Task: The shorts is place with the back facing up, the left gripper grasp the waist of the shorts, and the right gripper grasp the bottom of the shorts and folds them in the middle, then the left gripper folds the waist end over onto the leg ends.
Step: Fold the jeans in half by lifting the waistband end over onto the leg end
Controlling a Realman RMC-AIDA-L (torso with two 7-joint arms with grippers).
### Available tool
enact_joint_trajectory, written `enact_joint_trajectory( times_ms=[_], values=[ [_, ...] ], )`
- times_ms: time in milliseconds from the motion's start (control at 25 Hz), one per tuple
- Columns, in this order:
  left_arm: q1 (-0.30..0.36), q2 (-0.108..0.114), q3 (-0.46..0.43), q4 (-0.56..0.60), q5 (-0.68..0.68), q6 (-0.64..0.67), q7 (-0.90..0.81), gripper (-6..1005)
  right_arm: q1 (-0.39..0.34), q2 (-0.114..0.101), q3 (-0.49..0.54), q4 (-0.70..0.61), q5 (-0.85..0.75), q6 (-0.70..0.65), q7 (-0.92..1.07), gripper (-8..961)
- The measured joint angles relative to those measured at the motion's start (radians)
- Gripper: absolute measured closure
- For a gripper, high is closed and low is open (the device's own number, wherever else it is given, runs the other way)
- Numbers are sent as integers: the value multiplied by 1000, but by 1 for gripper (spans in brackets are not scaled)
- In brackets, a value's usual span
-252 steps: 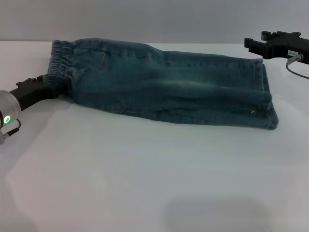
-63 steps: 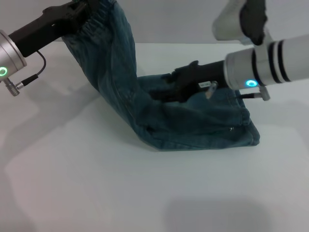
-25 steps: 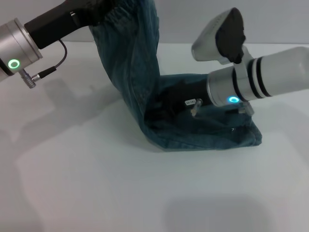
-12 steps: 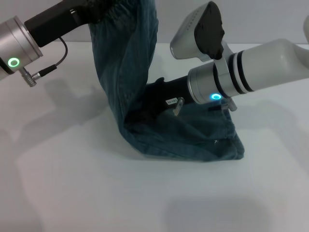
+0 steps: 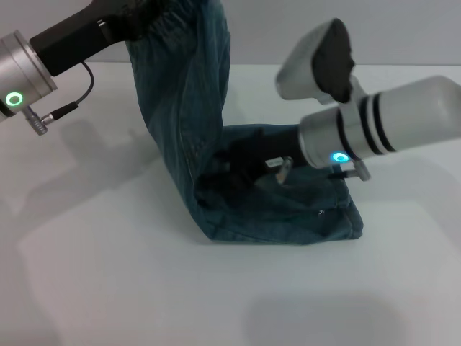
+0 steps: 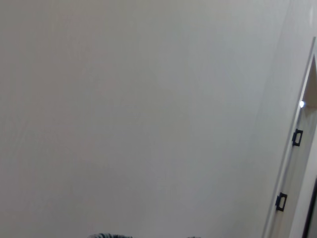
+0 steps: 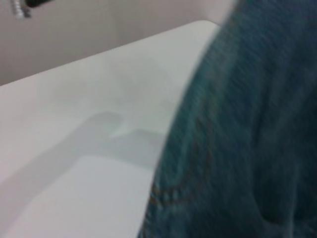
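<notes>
White surface (image 5: 108, 274) carrying the shorts (image 5: 216, 144), bent upward at centre. Waist (image 5: 169, 18) raised at 11 o'clock, clenched by left gripper (image 5: 133, 14). Leg ends (image 5: 349, 213) flat at 4 o'clock. Right gripper (image 5: 230, 169) pressed into the fold; grip impossible to tell.

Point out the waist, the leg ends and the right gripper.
waist (image 5: 173, 21), head view, on the ruched band held aloft.
leg ends (image 5: 353, 216), head view, on the hem edge lying on the table.
right gripper (image 5: 245, 160), head view, on the black jaws over the denim.

Blue-green denim shorts (image 5: 216, 144), waist (image 5: 173, 18) end lifted upright, leg ends (image 5: 349, 213) flat on table (bent mid-length)
</notes>
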Motion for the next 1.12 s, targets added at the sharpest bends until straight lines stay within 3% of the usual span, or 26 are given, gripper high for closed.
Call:
enact_joint_trajectory(
  times_ms=[160,600,880,1120],
  values=[
    [9,2,-1,0,1,2,1,933,-71,-3,37,-30,0,7,-3,395],
    [22,-1,17,-1,7,10,5,933,-216,-4,293,-81,4,120,-33,395],
    [28,-6,77,-14,2,11,9,934,-237,-2,415,-75,7,303,-56,396],
    [18,-12,118,-76,-3,18,82,934,-229,-3,436,-62,84,461,-57,396]
  ],
)
